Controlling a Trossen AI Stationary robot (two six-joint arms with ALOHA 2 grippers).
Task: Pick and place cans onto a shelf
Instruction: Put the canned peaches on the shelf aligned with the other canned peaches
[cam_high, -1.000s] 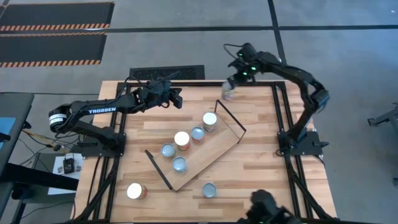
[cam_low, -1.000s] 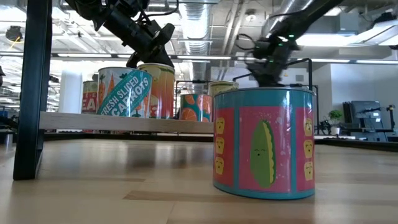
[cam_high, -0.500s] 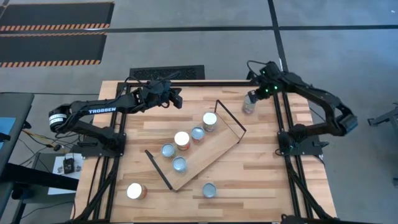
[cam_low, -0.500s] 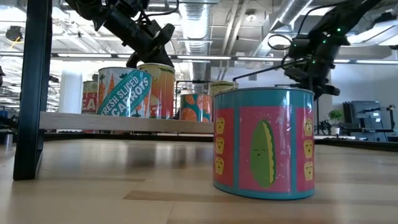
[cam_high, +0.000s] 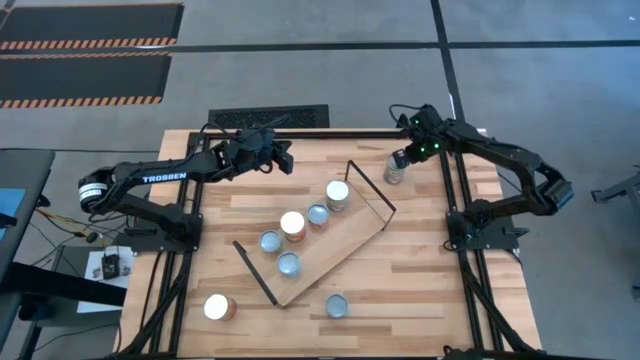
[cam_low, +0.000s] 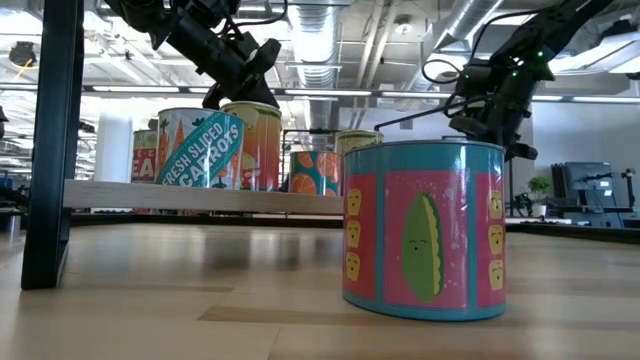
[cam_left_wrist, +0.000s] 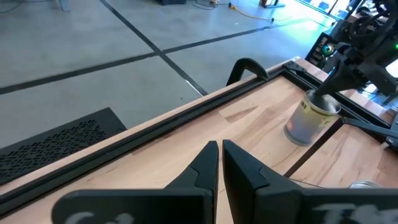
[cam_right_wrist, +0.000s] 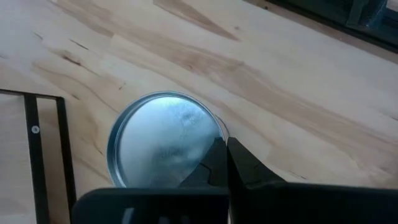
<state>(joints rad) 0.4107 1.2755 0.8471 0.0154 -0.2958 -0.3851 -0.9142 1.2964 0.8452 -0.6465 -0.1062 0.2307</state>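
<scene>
1. High view: Five cans (cam_high: 292, 224) stand in a row on the shelf (cam_high: 340, 238), which lies slantwise across the middle of the tabletop (cam_high: 410, 280). Three are left off it: a white-topped can (cam_high: 217, 306) near the front left corner, a corn can (cam_high: 336, 305) by the front edge, and a grey can (cam_high: 394, 172) near the far right corner. By count, the job looks a little over half done.
2. High view: The right gripper (cam_high: 404, 160) hangs at the grey can. The left gripper (cam_high: 285, 160) waits above the far edge.
3. Low view: The corn can (cam_low: 423, 228) fills the foreground, and the shelved cans line the board (cam_low: 200, 197) behind it.
4. Left wrist view: The left gripper (cam_left_wrist: 219, 144) is clenched on nothing. Beyond it, the grey can (cam_left_wrist: 309, 118) sits under the right gripper (cam_left_wrist: 331, 81).
5. Right wrist view: The right gripper (cam_right_wrist: 222, 144) has its fingers pressed together at the grey can's (cam_right_wrist: 163, 142) rim. Whether they nip the rim is unclear.
</scene>
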